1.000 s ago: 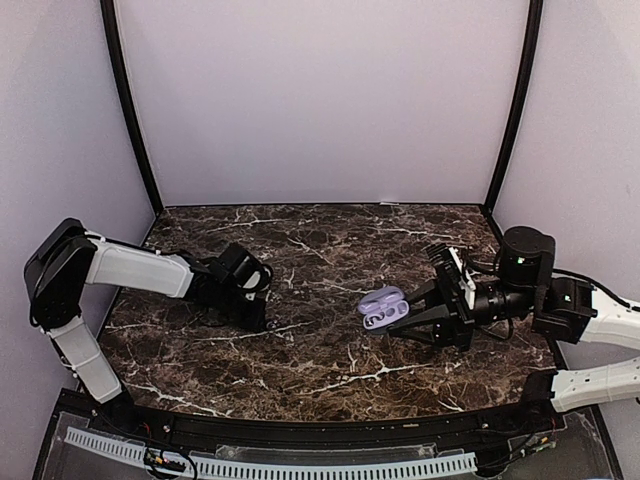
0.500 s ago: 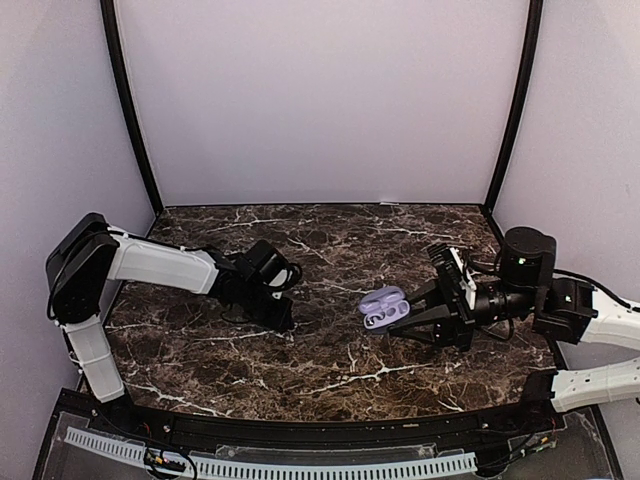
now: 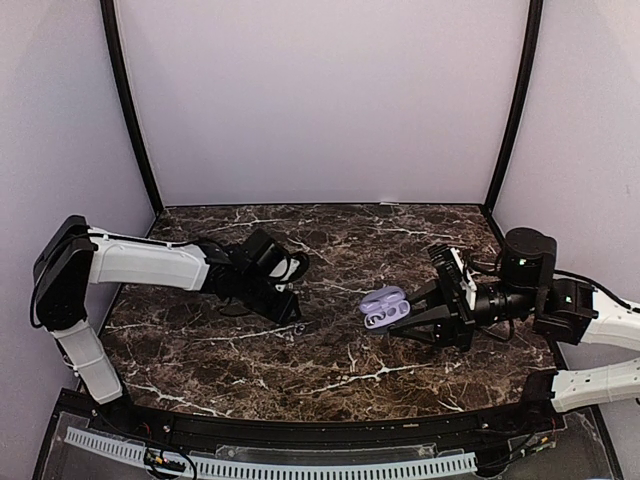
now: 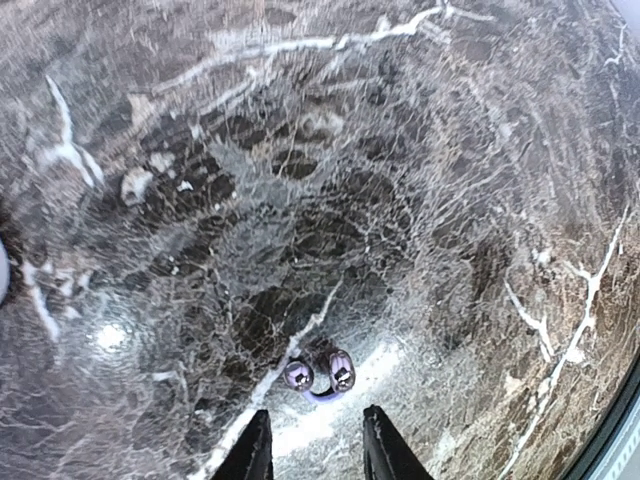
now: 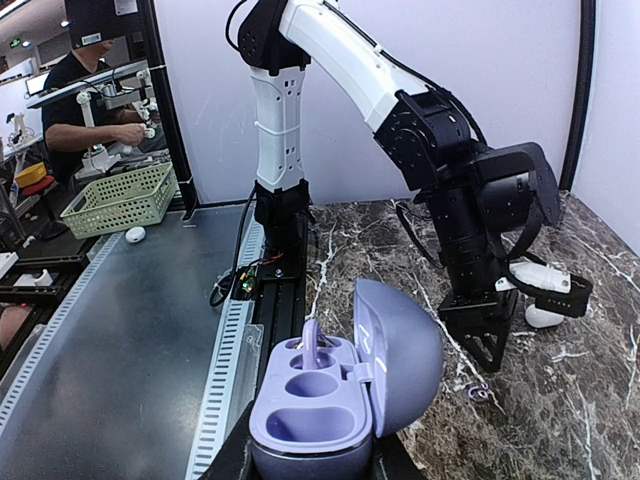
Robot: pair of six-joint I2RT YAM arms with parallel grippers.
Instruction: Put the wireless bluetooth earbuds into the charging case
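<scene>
Charging case (image 3: 382, 305) sits open toward the right of the marble surface (image 3: 330, 375), clamped in the right end effector (image 3: 398, 316); the left end effector (image 3: 293, 310) is well apart. Left wrist: its fingers stand slightly parted, empty, a loose earbud (image 4: 320, 375) just ahead. Right wrist: a seated earbud (image 5: 312, 345) occupies one socket.

dark white-veined marble table (image 3: 200, 350) with one small lilac earbud (image 4: 320, 375) lying on it
</scene>
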